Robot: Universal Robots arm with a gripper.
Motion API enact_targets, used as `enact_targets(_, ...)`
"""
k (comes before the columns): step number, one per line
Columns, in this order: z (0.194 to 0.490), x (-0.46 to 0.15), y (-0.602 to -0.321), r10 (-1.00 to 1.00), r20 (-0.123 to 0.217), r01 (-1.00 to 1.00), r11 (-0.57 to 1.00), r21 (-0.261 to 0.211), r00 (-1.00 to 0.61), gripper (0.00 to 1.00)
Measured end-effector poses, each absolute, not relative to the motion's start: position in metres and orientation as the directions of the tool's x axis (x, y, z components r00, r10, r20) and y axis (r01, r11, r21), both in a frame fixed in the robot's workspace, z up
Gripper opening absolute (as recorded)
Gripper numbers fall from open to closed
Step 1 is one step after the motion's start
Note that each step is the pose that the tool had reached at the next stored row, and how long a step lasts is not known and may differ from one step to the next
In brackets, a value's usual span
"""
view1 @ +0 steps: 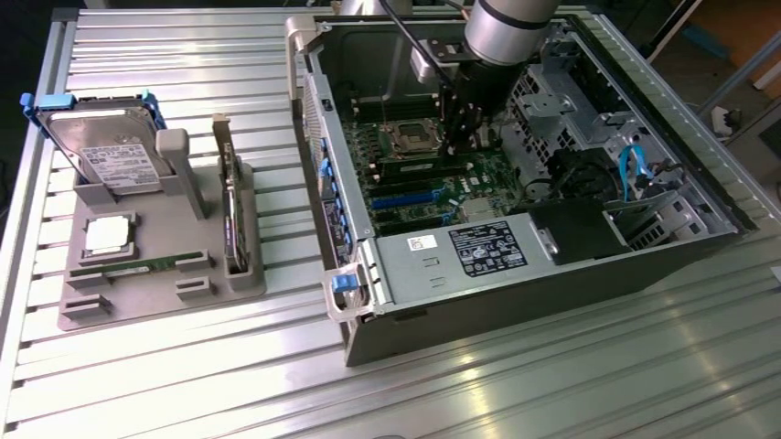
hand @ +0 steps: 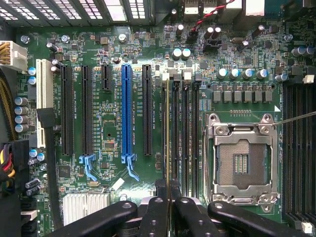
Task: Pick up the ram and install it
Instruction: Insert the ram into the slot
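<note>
Ribbed aluminium table, slats running across. Bright glare on the slats toward 7 o'clock in the exterior view. Brown panel beyond the table edge at 2 o'clock, dim.

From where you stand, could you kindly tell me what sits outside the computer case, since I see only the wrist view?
Observer: A grey tray rests on the table, at the exterior view's left of the case.
Operator: Thank you, what does it hold?
Observer: A hard drive stands propped at its end farther from that camera.
Operator: Anything beside it?
Observer: A card stands on edge along the tray's side nearer the case.
</note>
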State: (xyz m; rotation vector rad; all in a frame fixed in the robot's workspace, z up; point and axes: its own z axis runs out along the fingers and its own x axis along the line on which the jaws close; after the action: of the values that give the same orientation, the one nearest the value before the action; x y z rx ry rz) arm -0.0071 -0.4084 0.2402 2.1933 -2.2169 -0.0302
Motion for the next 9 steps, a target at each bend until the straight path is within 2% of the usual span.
enact_targets(9, 0.2399, -0.0071, -0.4076, -1.0, 0.003, -1.0, 0.01, 0.03, -0.01, 0.12)
